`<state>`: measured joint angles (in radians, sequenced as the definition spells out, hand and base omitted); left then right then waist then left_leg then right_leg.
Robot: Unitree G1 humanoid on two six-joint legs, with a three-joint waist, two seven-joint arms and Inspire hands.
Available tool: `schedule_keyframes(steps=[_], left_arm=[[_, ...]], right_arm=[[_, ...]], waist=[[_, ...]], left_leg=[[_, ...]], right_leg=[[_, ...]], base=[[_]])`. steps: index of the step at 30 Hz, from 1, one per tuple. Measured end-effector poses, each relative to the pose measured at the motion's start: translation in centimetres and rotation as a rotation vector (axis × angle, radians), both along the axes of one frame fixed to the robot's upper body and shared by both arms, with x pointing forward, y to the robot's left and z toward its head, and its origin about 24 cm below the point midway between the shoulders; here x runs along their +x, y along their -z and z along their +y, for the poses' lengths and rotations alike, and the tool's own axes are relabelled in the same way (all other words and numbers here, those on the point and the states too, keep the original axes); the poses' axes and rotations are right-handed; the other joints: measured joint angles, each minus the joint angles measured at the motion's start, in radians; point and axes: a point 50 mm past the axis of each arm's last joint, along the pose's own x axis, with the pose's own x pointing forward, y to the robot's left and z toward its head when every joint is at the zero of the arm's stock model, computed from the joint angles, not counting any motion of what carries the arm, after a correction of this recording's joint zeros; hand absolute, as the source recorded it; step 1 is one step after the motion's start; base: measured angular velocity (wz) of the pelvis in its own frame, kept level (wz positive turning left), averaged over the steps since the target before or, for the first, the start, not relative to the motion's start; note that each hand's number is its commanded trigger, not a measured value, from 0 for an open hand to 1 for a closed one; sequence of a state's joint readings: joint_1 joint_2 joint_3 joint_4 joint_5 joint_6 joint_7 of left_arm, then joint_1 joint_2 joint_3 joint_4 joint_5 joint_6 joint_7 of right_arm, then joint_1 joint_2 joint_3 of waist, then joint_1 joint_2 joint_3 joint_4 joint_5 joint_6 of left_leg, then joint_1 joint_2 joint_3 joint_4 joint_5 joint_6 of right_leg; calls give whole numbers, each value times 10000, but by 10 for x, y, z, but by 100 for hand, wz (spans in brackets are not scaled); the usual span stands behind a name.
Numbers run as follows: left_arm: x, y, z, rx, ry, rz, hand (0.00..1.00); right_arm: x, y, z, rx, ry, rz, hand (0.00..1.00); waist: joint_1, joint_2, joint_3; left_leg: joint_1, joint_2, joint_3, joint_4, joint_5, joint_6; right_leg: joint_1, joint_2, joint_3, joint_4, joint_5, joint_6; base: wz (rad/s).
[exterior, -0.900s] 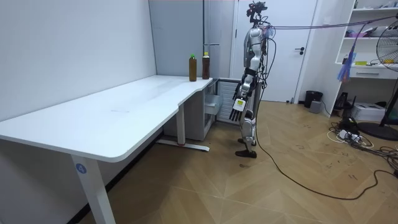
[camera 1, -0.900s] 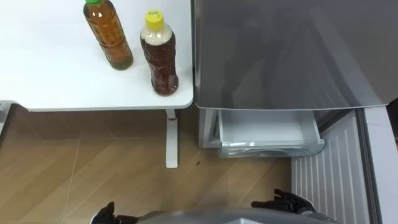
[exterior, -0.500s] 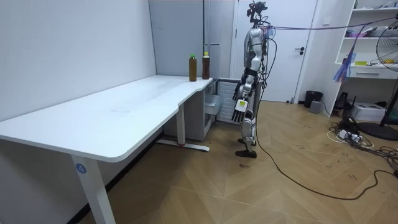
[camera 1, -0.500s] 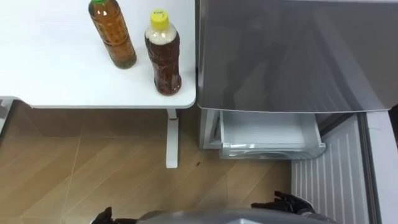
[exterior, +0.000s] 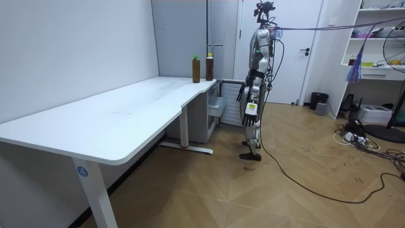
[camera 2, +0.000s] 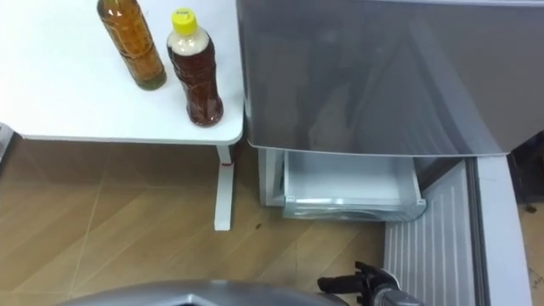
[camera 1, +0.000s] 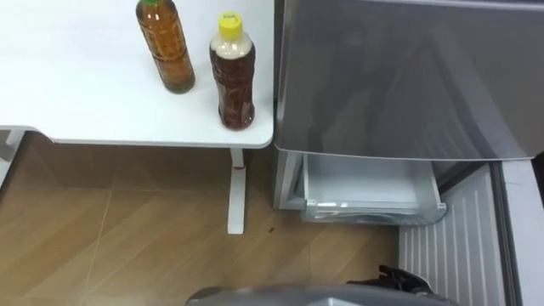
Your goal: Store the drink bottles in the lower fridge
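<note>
Drinks: a green-capped bottle (camera 1: 167, 49) and a yellow-capped bottle (camera 1: 235, 76) stand upright on the white bench (camera 1: 85, 102) in the upper left of the frame. They are near each other but not touching. The yellow-capped one is close to the bench corner, just beside the fridge (camera 1: 399, 76).
Lower drawer: the lower drawer (camera 1: 367, 180) of the fridge is pulled out, in the lower right part of the frame, with no bottle in it. The open lower door (camera 1: 448, 251) stands at its right.
Left robot hand: in the room view the left robot hand (exterior: 248, 113) hangs beside the body, fingers straight down, released and holding nothing.
Right robot hand: the right robot hand (camera 1: 399, 279) is at the bottom edge, right of centre, with fingers loosely spread and grasping nothing.
Robot: it stands upright on the wooden floor (camera 1: 127, 238) before the fridge, at the end of the bench.
Key relation: both bottles lie up and to the left of the hands, well apart from them. Their long axis is vertical, so I judge that a grasp from the side, round the body, fits. The bench is on the left arm's side, so the left robot hand seems the nearer one, and the yellow-capped bottle is nearer to the drawer.
Progress: no drink is in the fridge yet; I judge the task is at its beginning.
Risk: the bottles are tall and narrow, so a push near the cap could tip one.
</note>
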<state>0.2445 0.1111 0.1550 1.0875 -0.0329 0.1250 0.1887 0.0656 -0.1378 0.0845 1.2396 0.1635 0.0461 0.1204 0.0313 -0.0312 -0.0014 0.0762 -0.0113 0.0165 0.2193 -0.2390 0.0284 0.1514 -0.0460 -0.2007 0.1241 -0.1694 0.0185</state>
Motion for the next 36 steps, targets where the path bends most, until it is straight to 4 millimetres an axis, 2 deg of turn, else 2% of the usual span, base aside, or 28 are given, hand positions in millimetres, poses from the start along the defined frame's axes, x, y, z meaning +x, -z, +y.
schedule_keyframes(steps=[6,11,18,21,27,29,32,36], left_arm=[[2,-2,5,498,-1553,-313,0],[5,-5,14,959,-4138,-1035,0],[21,-19,32,2299,-6336,-2360,0],[35,-30,39,2886,-7112,-3263,0],[80,-68,56,4371,-7784,-5961,0],[100,-91,60,4838,-8180,-7272,0],[121,-118,66,5280,-8664,-8963,0],[135,-148,66,5612,-8405,-10418,0]], right_arm=[[-4,0,-1,-71,284,-18,0],[-6,0,-3,-87,450,-31,0],[-9,-1,-5,-212,584,-34,0],[-9,-1,-5,-303,692,-176,0],[-8,-3,-5,-398,536,-440,0],[-10,-3,-5,-468,548,-576,0],[-10,-4,-6,-563,587,-620,0],[-11,-4,-6,-557,647,-646,0]], waist=[[-7,87,-18],[30,163,-3],[152,133,18],[277,134,17],[330,136,9],[345,125,7],[330,135,-4],[310,120,-13]], left_leg=[[37,-8,9,-25,-19,27],[101,-11,23,-70,-18,29],[265,-22,-15,-195,-9,43],[258,-22,-26,-186,-9,44],[216,-22,-100,-157,-9,43],[214,-16,-85,-167,-9,43],[265,-15,-8,-213,-8,44],[397,-13,18,-228,-7,46]], right_leg=[[80,-4,-42,-23,-1,5],[89,-12,-35,28,-1,4],[140,-30,-5,114,-1,4],[135,-27,20,112,-1,4],[98,-15,14,114,-1,4],[49,-12,5,113,-1,4],[50,-9,65,110,-1,4],[119,3,91,102,-1,4]], base=[[2],[0],[-2],[0],[0],[-4],[-9],[-8]])
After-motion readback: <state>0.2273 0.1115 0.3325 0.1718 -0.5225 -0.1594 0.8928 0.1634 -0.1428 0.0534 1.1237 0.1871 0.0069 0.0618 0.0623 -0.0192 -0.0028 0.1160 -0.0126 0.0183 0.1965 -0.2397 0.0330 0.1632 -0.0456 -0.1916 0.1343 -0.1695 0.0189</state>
